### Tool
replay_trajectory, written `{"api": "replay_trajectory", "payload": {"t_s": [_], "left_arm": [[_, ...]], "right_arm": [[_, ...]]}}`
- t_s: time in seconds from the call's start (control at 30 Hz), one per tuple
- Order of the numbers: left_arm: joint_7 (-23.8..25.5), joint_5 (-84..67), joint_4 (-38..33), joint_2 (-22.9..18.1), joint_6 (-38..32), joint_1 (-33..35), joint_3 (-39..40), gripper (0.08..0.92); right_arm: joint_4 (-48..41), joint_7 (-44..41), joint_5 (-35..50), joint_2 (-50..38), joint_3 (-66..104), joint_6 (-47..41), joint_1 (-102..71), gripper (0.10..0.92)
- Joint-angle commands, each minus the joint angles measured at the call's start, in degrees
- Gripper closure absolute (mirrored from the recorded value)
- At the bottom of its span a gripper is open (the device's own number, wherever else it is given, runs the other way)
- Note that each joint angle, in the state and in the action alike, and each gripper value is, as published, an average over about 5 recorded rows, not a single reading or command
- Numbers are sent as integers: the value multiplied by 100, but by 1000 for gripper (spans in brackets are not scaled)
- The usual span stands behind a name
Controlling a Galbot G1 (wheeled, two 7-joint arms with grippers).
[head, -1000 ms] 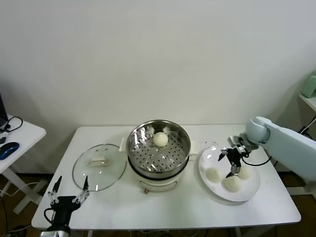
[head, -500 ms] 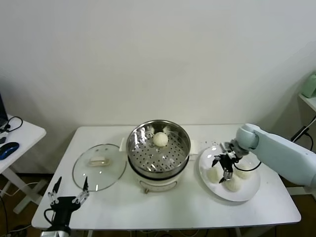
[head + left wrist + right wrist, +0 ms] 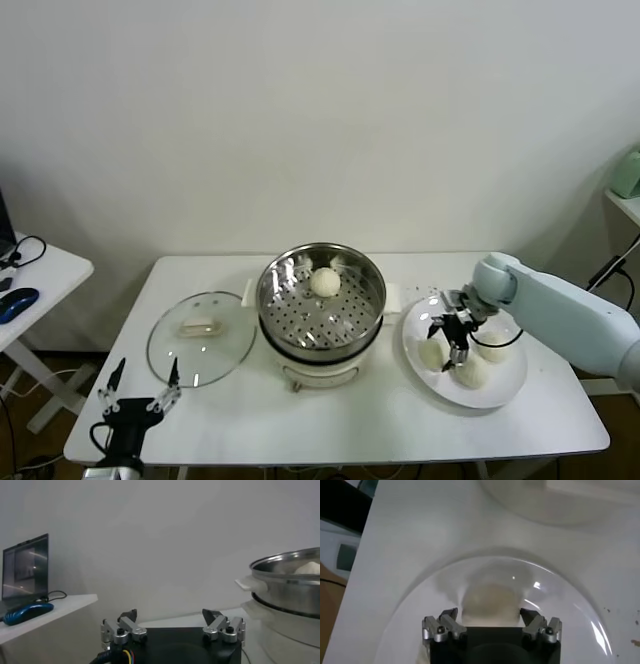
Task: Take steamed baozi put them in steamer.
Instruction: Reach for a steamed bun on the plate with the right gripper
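Right end effector [image 3: 446, 339] has dropped lower onto the round white plate [image 3: 505, 388].
Its fingers sit spread wide around a cream-white round steamed baozi [image 3: 432, 354], right of the shiny steel steamer [image 3: 321, 302]; left end effector [image 3: 139, 393] parked open.

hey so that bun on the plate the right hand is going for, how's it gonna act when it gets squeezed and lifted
The baozi looks smooth and puffy, so probably soft and light; a hard pinch from the right hand could dent it. Its rounded shape suggests it may roll on the plate if nudged.

The right gripper [image 3: 447, 337] hides part of one baozi [image 3: 432, 355] (contact unclear).
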Motion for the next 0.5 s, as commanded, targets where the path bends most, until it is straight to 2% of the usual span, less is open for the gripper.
{"api": "replay_trajectory", "payload": {"t_s": [0.03,0.33,0.5], "left_arm": [[-4,-2,-7,-8,8,-5,2,177],[-11,0,4,-25,2,5,12,177],[-16,-9,-7,-22,2,11,-5,177]], "right_arm": [[-58,-1,-77,43,20,14,-23,221],[-69,11,-50,44,77,16,-56,309],[-23,15,-12,6,93,14,-54,320]]}}
